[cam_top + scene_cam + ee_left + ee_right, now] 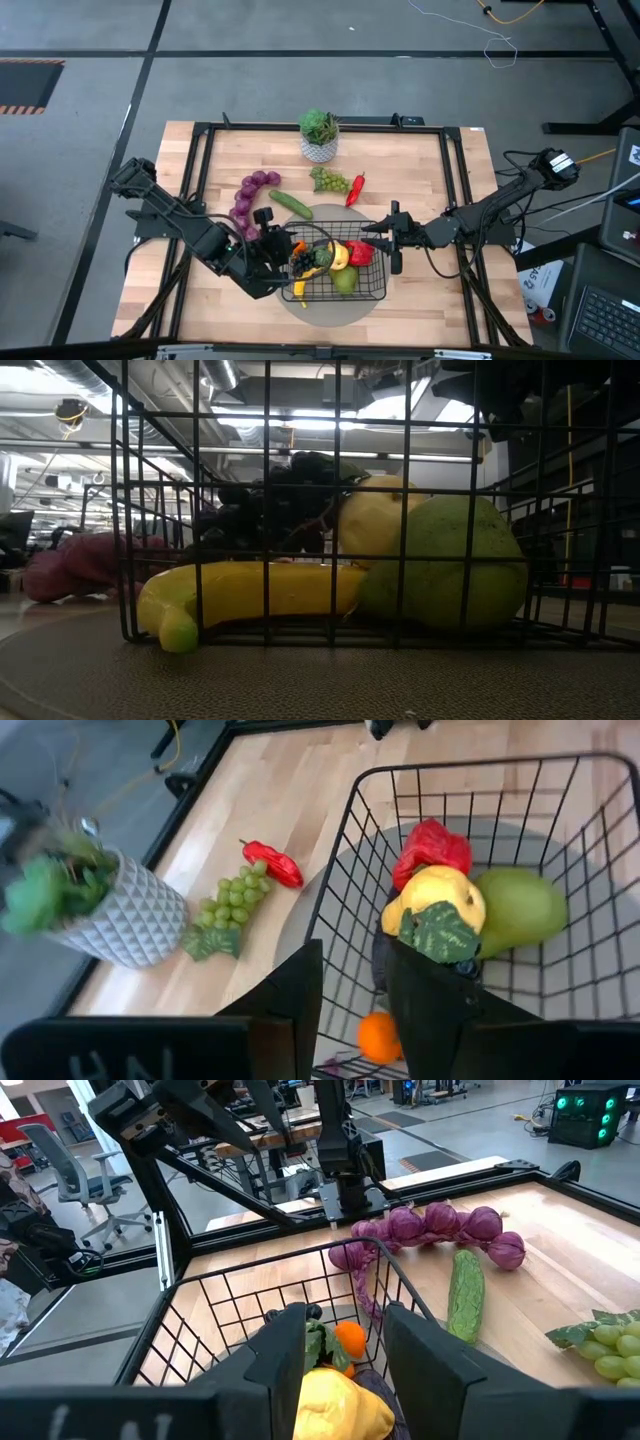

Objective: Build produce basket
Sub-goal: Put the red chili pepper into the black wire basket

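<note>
High view: basket (372, 287) at desk 6 o'clock, produce piled inside | left claw (281, 262) open, empty, at basket's 9 o'clock rim, likely post-drop | right claw (392, 243) parted, empty, at 2 o'clock corner.

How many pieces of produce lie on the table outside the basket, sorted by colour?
Purple: 1, string of purple bulbs
Green: 2, cucumber, green grapes
Red: 1, chili pepper
Total: 4
</note>
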